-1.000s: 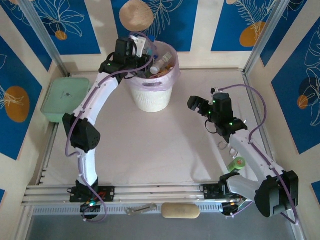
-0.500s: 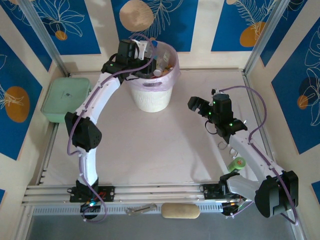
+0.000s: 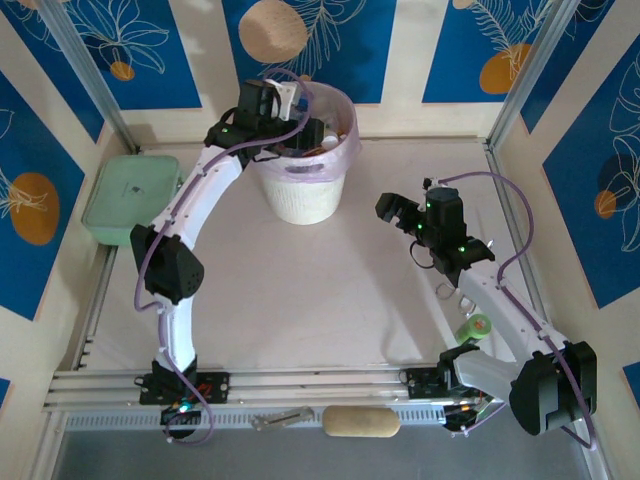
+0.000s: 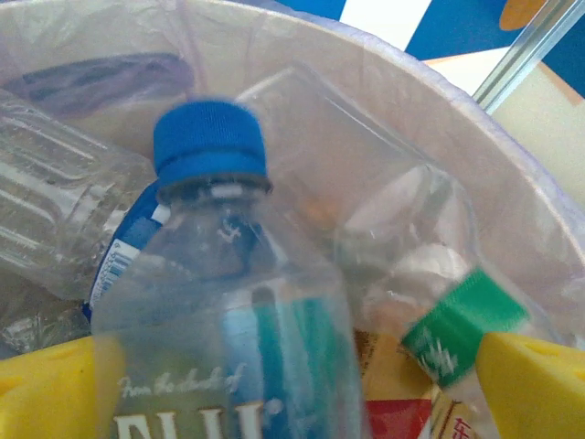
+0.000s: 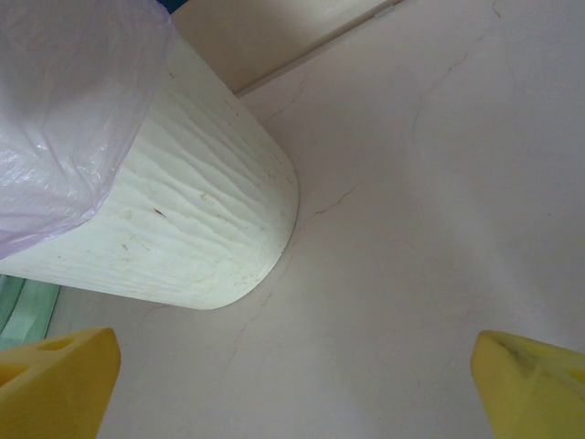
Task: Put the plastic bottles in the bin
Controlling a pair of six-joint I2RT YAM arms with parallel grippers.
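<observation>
Round white bin (image 3: pixel 300 195) at the back of the table (image 3: pixel 330 290), pink-purple liner (image 3: pixel 345 152), stuffed with clear bottles (image 4: pixel 55 219). Left gripper (image 4: pixel 292 393) right over it, yellow fingers (image 4: pixel 46 384) spread wide, blurry blue-capped bottle (image 4: pixel 228 302) between them inside the rim, not clamped. Right gripper (image 5: pixel 292 384) wide open, nothing in it, well above the table, right of the bin. 1 green bottle (image 3: pixel 474 327) out on the table by the right arm (image 3: pixel 505 305). Deeper bin contents too jumbled to count.

Blue, seemingly floral panels (image 3: pixel 90 50); pale tabletop (image 3: pixel 330 290)
</observation>
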